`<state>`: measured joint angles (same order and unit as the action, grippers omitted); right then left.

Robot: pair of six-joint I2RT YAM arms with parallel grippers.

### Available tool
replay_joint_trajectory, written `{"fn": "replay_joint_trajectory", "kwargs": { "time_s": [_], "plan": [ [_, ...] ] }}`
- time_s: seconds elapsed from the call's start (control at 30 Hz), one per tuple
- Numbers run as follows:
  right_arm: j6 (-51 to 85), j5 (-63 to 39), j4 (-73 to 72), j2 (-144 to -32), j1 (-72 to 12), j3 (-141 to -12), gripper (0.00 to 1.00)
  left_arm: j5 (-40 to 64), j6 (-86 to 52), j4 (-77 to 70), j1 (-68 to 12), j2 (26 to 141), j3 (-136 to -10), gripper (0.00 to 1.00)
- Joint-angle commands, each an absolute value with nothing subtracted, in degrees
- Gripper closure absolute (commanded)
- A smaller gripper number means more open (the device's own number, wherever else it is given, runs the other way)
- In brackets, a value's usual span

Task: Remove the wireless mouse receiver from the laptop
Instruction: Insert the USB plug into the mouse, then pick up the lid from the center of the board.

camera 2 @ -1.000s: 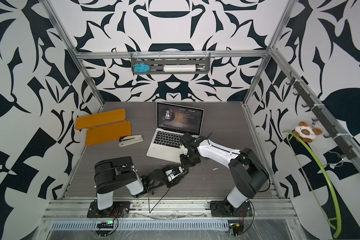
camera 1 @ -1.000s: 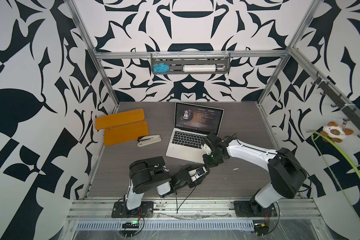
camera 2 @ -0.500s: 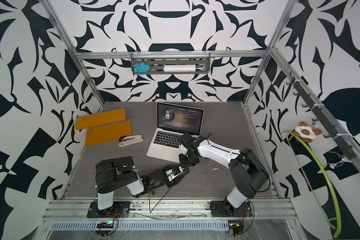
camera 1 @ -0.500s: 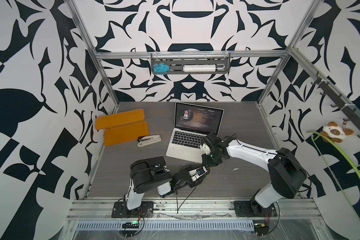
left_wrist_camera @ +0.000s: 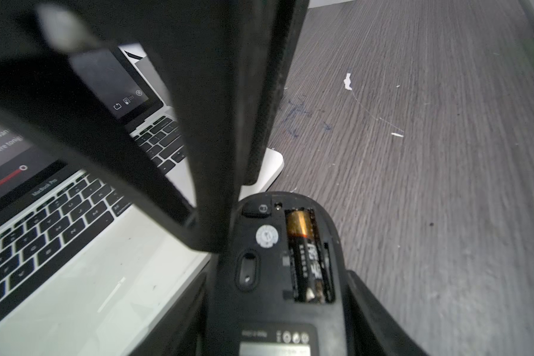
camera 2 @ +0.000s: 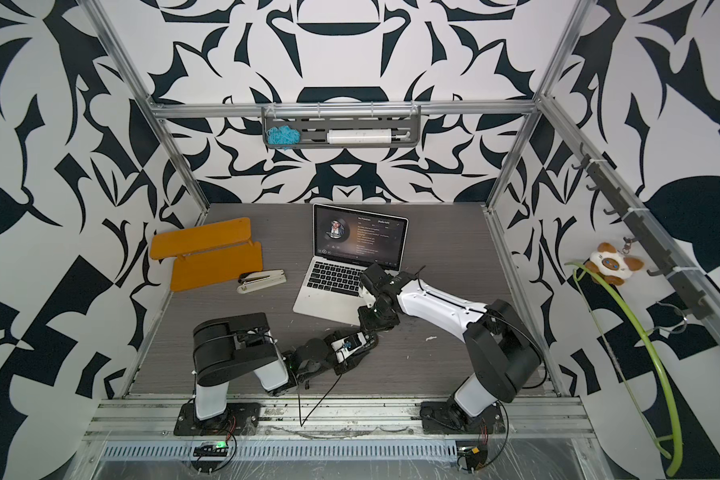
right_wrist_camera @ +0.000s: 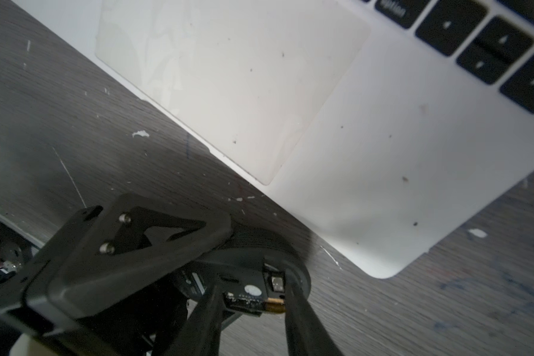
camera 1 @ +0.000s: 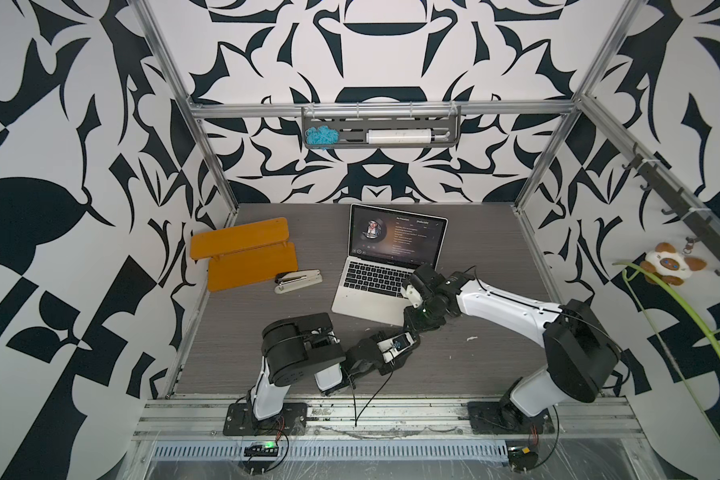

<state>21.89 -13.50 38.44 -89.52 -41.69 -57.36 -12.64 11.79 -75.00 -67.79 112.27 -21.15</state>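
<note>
**Right jaws part over the mouse**

The right gripper [right_wrist_camera: 253, 289] has just spread apart above the upturned mouse [left_wrist_camera: 269, 246], clamped by the left gripper [camera 1: 391, 347] beside the laptop [camera 1: 375, 299] — likely a release. The receiver is unclear — perhaps the silvery piece [right_wrist_camera: 276, 283] in the mouse's underside.

walls [camera 1: 80, 104]: white, bold black leaf pattern
tabletop [camera 1: 487, 232]: grey wood grain, white flecks
laptop [camera 1: 360, 305]: silver, black keys, dark screen
boards [camera 1: 246, 253], laptop's nine o'clock: orange
stapler [camera 1: 298, 280]: cream, black
mouse [left_wrist_camera: 250, 234]: black
battery [left_wrist_camera: 302, 246]: gold-and-black
plush toy [camera 1: 668, 268]: white, brown
</note>
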Motion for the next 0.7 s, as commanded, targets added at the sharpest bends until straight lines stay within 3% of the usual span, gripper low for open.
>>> {"fn": "replay_joint_trajectory", "kwargs": {
  "time_s": [0.0,0.2,0.4,0.67],
  "plan": [
    [21.76,-12.74,39.53,-87.8,-41.96,-58.95,0.62,-14.05,14.9,-60.81,-67.76,116.7,-19.51,0.49],
    [21.29,-3.88,41.87,-85.03,-36.74,-59.32,0.6,-9.45,14.32,-58.37,-66.9,116.14,-20.49,0.48],
    [20.87,12.75,50.53,-88.88,-36.3,-63.98,0.42,-3.03,12.74,-53.83,-64.13,113.41,-20.72,0.48],
    [18.38,18.61,54.49,-92.86,-35.29,-64.8,0.45,-1.58,12.67,-51.42,-63.8,112.33,-21.08,0.48]
  ]
}}
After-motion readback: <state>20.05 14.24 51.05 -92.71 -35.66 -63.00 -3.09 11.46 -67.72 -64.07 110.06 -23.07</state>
